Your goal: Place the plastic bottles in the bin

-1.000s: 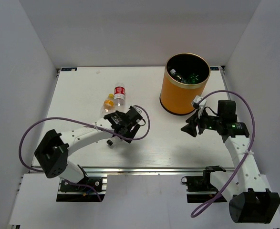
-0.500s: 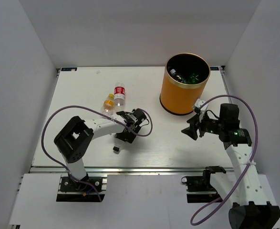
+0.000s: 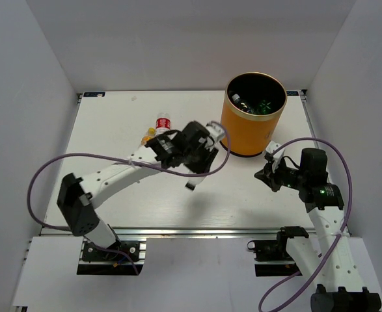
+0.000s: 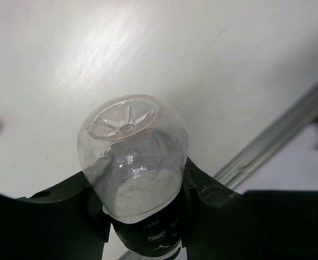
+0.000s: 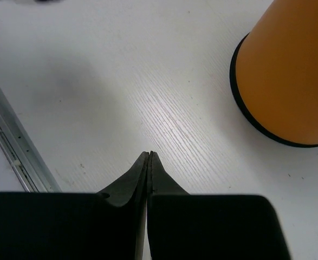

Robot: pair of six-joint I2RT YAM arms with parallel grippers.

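1. Half a second ago my left pincer (image 4: 140, 184) was low over the middle of the table (image 3: 106, 123). It has since risen and swung right toward the bin (image 3: 248, 135), taking the clear bottle (image 4: 130, 143) with it. My right pincer (image 5: 149, 158) has hardly shifted.
2. Closest to the near edge, right of centre, my right pincer hangs over bare table with its two fingers pressed together on nothing. The metal rail (image 5: 10, 141) of the near edge runs beside it, and the foot of the bin is close on the far side.
3. My left pincer is clamped on the clear bottle, one finger on each side of its body. The moulded base faces my wrist camera. From above, the bottle's other end hangs under the pincer over the middle of the table, and it looks lifted off the surface.
4. Farther back, left of centre toward the far edge, a yellow-orange bottle (image 3: 150, 137) and a red-labelled bottle (image 3: 163, 121) lie just beside each other. My left arm partly hides them.
5. The bin stands upright near the far right corner. A green bottle (image 3: 266, 105) and a second clear bottle (image 3: 239, 99) already lie in its dark inside.
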